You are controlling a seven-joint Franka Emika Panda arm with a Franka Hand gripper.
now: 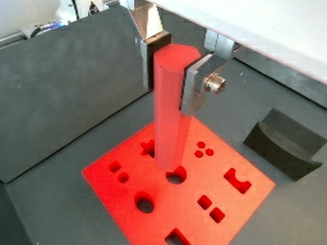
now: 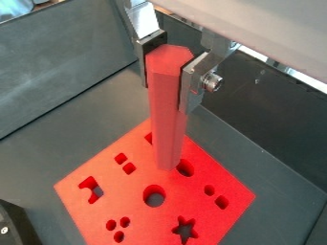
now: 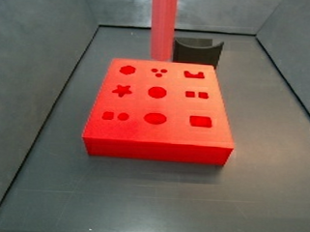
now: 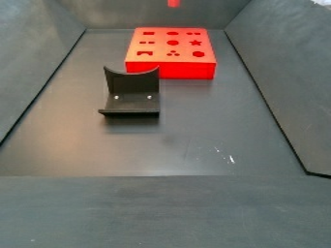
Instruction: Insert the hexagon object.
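The hand (image 1: 177, 69) is clamped on the top end of the hexagon object (image 1: 173, 120), a stiff, probably light and smooth rod hanging upright above the red block (image 1: 179, 187), so a firm high grip seems right.

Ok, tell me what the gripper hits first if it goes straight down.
The gripper holds the rod upright, so the rod's lower end leads. It would likely meet the red block first, near a round hole; alignment with any hole is unclear.
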